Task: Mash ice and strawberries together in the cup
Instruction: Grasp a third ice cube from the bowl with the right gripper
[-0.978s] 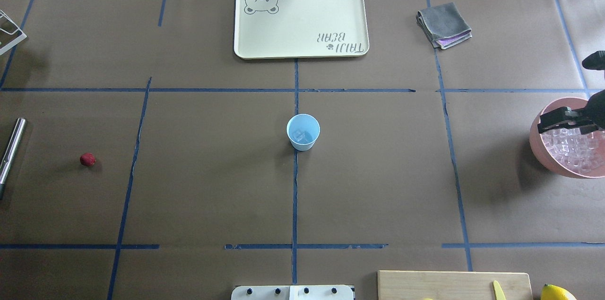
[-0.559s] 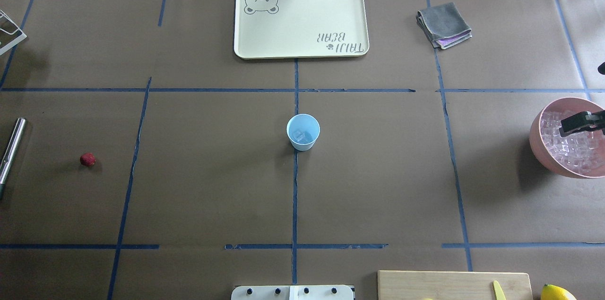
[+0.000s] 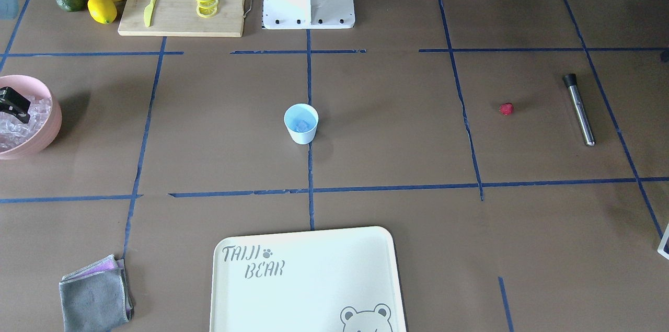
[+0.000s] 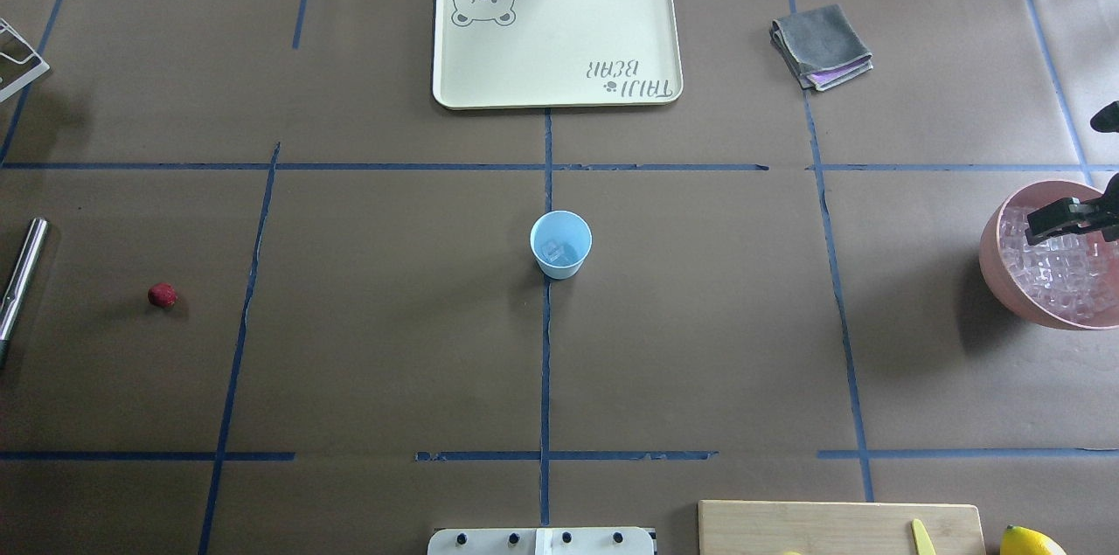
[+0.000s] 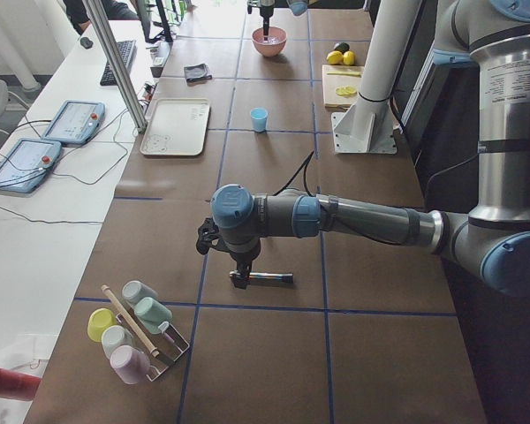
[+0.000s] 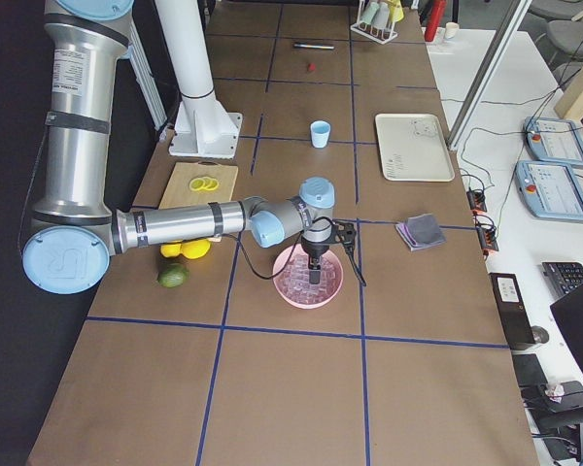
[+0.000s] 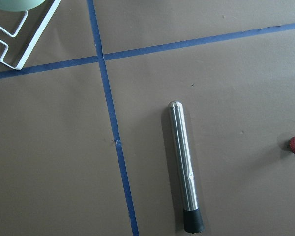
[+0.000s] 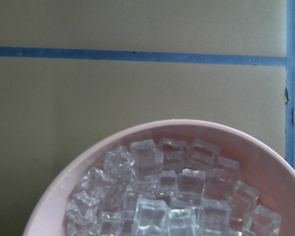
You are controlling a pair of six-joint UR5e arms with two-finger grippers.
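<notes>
The small light-blue plastic cup point(image 4: 560, 244) stands at the centre of the worktop point(image 4: 699, 345) with a clear ice cube point(image 4: 553, 252) inside. The small red strawberry point(image 4: 162, 295) lies well apart from it, near a steel muddler rod point(image 4: 22, 275). Taped brown paper lies between the cup and a pink bowl point(image 4: 990, 262) heaped with ice cubes point(image 8: 177, 196). The right claw point(image 4: 1036, 225) hangs over that bowl, farther back from its rim than a second ago. The left claw point(image 5: 241, 278) hovers over the rod. I cannot tell either claw's spread.

Robotics lab, blue-taped test table point(image 4: 393, 345), teach pendants point(image 5: 71, 121) alongside
</notes>
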